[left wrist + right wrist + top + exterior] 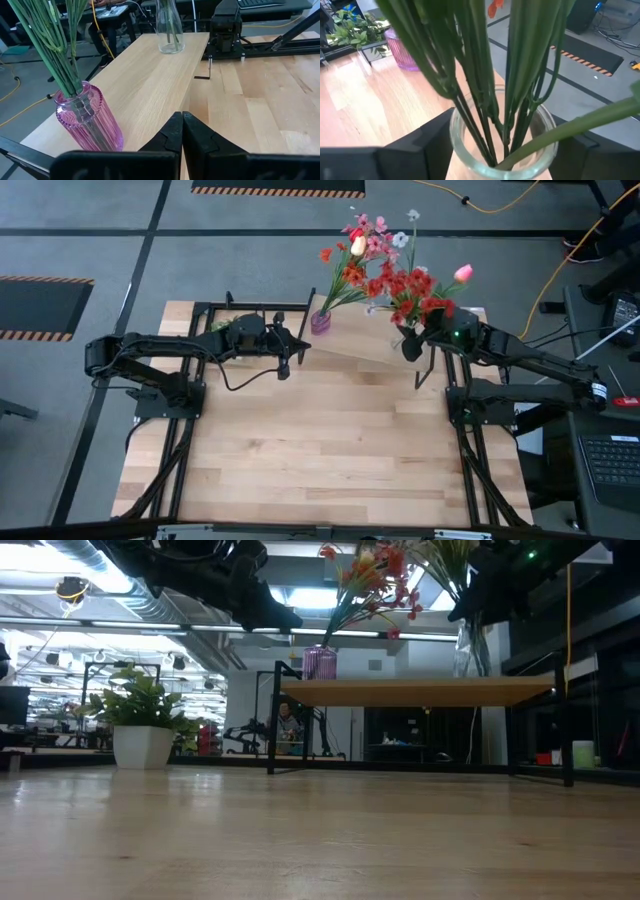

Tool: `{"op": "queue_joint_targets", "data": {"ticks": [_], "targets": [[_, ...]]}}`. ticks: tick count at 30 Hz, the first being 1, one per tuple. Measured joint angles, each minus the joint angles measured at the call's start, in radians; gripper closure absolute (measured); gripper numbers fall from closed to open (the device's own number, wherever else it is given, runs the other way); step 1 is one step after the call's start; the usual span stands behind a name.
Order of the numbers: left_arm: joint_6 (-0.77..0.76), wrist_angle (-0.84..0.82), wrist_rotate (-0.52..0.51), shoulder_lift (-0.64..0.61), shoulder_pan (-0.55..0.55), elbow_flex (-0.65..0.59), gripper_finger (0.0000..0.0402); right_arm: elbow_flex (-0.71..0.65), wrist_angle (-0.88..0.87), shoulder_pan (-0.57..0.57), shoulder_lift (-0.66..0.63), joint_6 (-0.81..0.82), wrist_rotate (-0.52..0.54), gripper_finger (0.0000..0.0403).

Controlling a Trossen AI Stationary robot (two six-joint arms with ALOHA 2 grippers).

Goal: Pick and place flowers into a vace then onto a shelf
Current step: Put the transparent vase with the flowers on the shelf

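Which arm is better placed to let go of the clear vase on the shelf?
The right: its gripper brackets the clear vase on the shelf. The left gripper is shut, nearer the purple vase.

The shelf [375, 340] carried a pink vase [320, 321] at one end and a clear vase [411, 343] at the other; the board between them was free. Tall flowers [385, 270] blocked the way above.
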Motion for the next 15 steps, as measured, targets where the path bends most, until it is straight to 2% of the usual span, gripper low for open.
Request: {"op": "queue_joint_targets", "data": {"ticks": [15], "targets": [[0.0,0.0,0.0,0.0,0.0,0.0,0.04,0.0,-0.009,0.0,-0.037,-0.026,-0.008,0.0158]]}}
